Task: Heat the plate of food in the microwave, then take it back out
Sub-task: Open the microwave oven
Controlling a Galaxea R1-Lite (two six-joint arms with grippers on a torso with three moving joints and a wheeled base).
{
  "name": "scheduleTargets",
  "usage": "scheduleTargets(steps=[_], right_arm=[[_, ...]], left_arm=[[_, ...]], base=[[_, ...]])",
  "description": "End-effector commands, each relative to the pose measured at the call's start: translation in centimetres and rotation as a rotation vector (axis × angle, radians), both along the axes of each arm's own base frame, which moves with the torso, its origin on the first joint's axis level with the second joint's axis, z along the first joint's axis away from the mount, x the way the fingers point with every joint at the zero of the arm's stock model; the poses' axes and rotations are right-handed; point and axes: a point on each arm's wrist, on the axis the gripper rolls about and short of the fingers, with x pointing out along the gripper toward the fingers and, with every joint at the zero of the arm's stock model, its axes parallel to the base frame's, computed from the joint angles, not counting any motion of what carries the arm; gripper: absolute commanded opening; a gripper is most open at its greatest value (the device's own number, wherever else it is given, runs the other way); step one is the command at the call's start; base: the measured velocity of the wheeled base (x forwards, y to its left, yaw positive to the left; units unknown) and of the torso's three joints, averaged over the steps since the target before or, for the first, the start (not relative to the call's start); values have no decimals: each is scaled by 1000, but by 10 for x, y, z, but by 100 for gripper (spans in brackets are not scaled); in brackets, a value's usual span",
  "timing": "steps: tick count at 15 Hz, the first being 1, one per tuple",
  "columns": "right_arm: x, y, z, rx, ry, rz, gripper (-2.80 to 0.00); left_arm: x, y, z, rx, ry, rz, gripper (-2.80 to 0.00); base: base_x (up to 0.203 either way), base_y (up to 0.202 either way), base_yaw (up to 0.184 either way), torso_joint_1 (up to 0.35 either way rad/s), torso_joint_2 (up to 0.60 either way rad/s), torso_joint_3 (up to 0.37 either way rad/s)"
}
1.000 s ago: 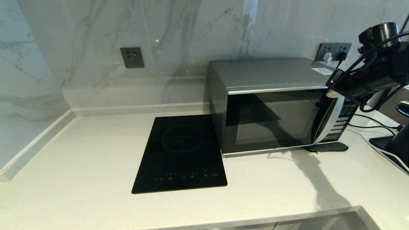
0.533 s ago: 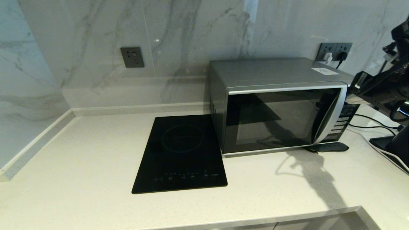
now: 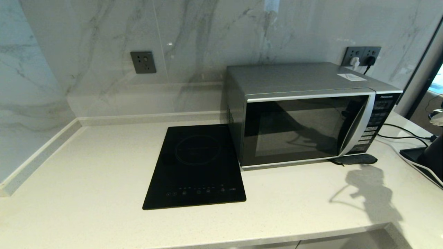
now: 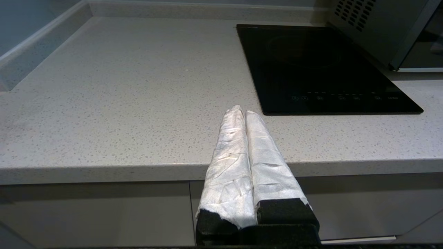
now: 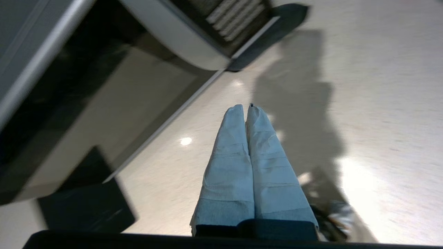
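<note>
The silver-grey microwave (image 3: 304, 110) stands at the back right of the counter with its dark glass door closed; its door and handle strip also show in the right wrist view (image 5: 104, 76). The plate of food is out of view. My right gripper (image 5: 245, 107) hangs shut and empty above the counter in front of the microwave's button panel; in the head view only its shadow shows. My left gripper (image 4: 241, 110) is shut and empty, low at the counter's front edge, left of the hob.
A flat black induction hob (image 3: 197, 166) lies left of the microwave. A dark flat pad (image 3: 356, 159) lies by the microwave's front right corner. Cables and a black stand (image 3: 425, 159) sit at the far right. Wall sockets (image 3: 143, 62) are behind.
My right arm has pulled back from the microwave's button panel to the right and left the head view; only its shadow on the counter remains. The left gripper has not moved.
</note>
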Motion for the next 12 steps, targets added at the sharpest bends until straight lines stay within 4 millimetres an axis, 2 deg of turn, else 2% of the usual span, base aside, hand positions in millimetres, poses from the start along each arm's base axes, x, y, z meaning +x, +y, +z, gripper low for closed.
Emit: scheduleTargets(steps=[1,3,7,12], right_arm=[[8,-21,-14,191,-16,111,-280],[28,-34,-34,317,7,92,-280],[68,-71,-82,442,39,63,-280],[89,-108,-135,493,40,42,-280]], left_arm=[[0,0,0,-1,1,0,-280],[0,0,0,-2,1,0,-280],[0,0,0,-1,1,0,-280],[0,0,0,-1,1,0,-280]], base=[[0,0,0,0,0,0],[0,0,0,0,0,0],[0,0,0,0,0,0],[0,0,0,0,0,0]])
